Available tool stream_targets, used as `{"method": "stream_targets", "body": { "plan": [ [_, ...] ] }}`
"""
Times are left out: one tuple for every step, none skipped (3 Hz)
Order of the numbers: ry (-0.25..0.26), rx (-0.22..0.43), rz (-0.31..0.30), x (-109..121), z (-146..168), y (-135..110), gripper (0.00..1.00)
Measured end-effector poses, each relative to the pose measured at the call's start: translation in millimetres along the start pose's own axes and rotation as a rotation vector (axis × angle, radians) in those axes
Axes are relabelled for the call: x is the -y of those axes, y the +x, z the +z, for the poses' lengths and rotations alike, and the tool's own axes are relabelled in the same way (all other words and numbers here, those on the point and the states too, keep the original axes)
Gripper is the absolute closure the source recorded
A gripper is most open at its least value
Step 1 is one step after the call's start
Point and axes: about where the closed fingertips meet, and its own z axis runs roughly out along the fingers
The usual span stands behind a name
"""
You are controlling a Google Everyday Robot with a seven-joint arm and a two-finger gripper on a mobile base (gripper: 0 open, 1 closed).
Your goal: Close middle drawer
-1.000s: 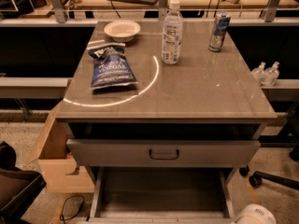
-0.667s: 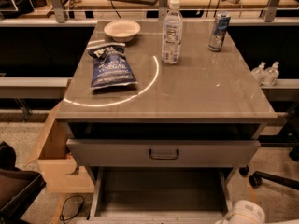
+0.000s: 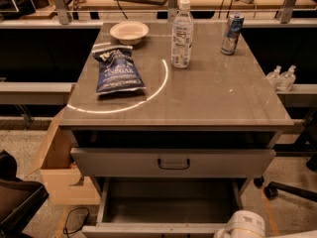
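Gripper (image 3: 245,225) is sitting at five o'clock, its state I cannot tell; I am judging the middle drawer (image 3: 148,229) rigid and am planning to push its front.

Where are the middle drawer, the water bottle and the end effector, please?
middle drawer (image 3: 168,205): camera view, its bare floor.
water bottle (image 3: 182,38): camera view, its body.
end effector (image 3: 243,225): camera view, bottom edge, white housing.

Grey middle drawer (image 3: 168,205) pulled wide open, end effector (image 3: 243,227) by its front right
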Motion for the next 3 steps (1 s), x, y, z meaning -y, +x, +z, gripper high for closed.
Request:
{"method": "stream_targets", "body": {
  "plan": [
    [0.022,-0.005,-0.016,6,1,-7,1.0],
    [0.047,-0.003,-0.041,21,1,-14,1.0],
    [0.077,-0.017,-0.061,37,-2,-15,1.0]
  ]
}}
